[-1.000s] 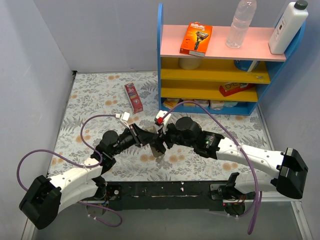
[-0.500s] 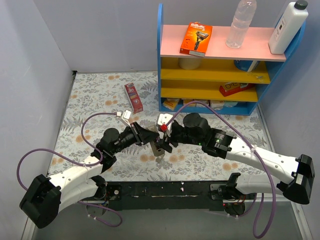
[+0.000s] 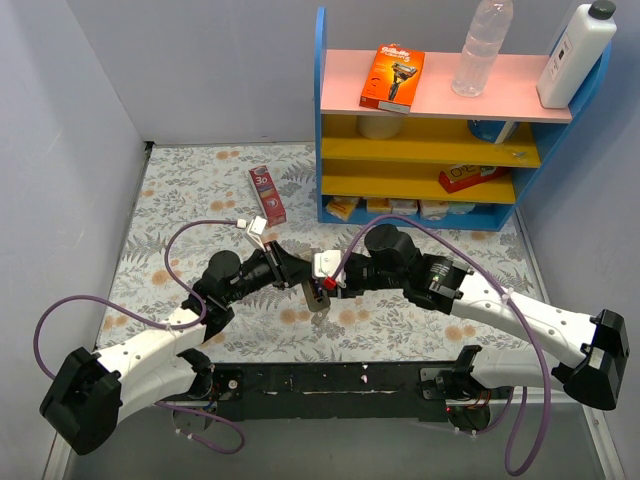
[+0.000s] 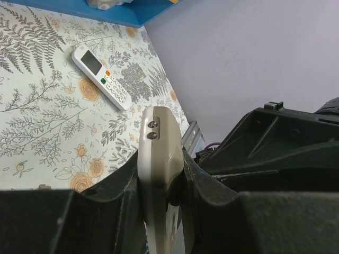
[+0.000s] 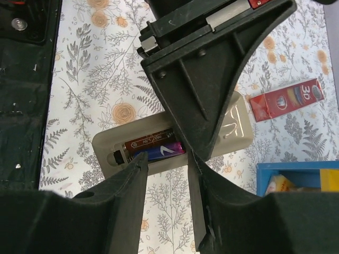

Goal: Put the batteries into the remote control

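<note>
Pressing the batteries (image 5: 154, 148) flat is judged the step in hand: two are seen side by side in the open bay of the remote control (image 5: 233, 127), which is clamped by the left gripper (image 4: 161, 177). The right gripper (image 5: 168, 159) is poised over them, fingers (image 5: 127, 182) apart; gentle, straight pressure is advised.

The left tool (image 4: 160, 182) clamps a grey remote control (image 4: 159, 153) edge-on — a white remote (image 4: 100, 75) lies beyond.
</note>
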